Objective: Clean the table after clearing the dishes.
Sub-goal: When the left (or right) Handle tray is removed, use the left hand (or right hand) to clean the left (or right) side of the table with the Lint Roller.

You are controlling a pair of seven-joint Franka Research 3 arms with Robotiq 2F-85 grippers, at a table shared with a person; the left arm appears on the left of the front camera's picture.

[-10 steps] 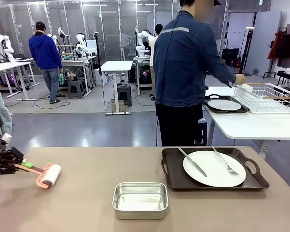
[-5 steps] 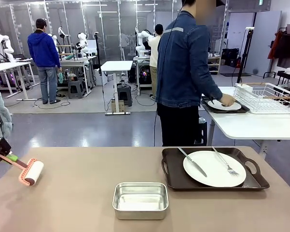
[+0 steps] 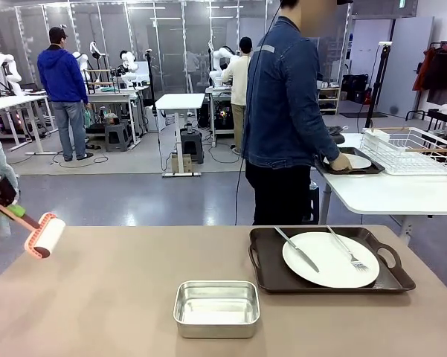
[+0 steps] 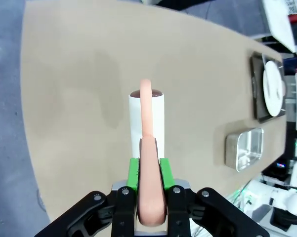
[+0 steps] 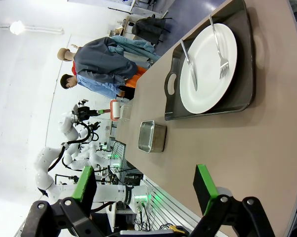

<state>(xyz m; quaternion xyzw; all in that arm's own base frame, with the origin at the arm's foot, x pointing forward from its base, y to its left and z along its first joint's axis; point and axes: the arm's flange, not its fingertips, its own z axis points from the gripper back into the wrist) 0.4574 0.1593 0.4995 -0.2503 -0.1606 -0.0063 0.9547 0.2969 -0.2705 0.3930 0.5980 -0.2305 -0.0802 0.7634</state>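
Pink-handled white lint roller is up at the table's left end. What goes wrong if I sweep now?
The dark handled tray with round white plate, knife and fork sits on the beige table's right; a long sweep of the lint roller in the left gripper could knock it. The square steel pan mid-table may get shoved.

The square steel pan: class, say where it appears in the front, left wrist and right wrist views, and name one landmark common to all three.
Front view: square steel pan at bottom centre, on the beige table.
Left wrist view: lower right, right of the pink-handled white lint roller.
Right wrist view: centre, lower left of the dark handled tray.
Shared landmark: the round white plate on that tray, beside the pan.
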